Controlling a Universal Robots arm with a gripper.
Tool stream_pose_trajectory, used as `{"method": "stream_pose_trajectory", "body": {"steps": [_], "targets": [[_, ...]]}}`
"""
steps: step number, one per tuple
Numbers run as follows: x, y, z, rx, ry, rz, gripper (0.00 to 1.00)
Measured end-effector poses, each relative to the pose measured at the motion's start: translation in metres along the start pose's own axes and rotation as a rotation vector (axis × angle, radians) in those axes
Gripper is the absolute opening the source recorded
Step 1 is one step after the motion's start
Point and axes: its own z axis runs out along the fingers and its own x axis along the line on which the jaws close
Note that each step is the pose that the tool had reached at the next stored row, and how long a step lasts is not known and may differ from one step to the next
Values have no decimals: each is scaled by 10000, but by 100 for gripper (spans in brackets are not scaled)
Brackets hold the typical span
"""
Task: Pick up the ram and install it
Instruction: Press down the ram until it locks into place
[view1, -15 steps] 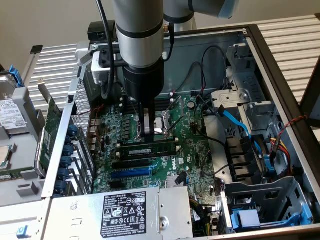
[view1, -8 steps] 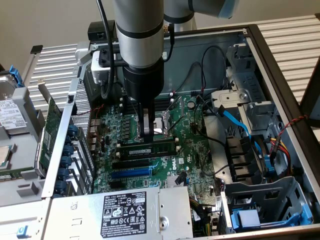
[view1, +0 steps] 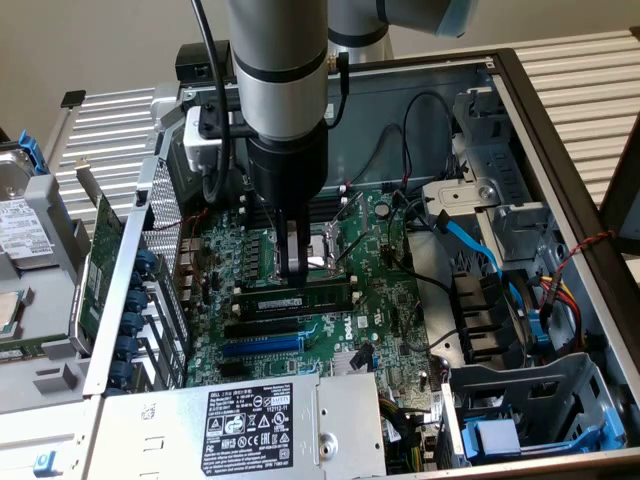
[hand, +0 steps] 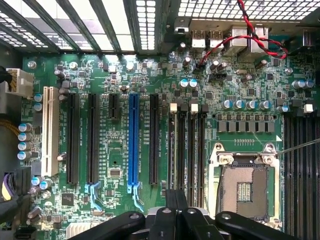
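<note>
Above the motherboard (view1: 385, 290), the gripper (view1: 296, 268) is fully closed (nothing visibly between its tips) beside the ram (view1: 300, 299); pressing off-centre might crack it.

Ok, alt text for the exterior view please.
A robot arm's shut claw reaches into an open computer case, just above the ram seated on the green motherboard. The CPU socket sits just behind it.
</note>
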Motion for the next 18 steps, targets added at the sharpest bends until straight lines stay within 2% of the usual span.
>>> {"method": "stream_pose_trajectory", "body": {"steps": [3,18], "targets": [[-7,0,14,-25,2,2,11],[-14,-1,81,-56,3,4,11]]}}
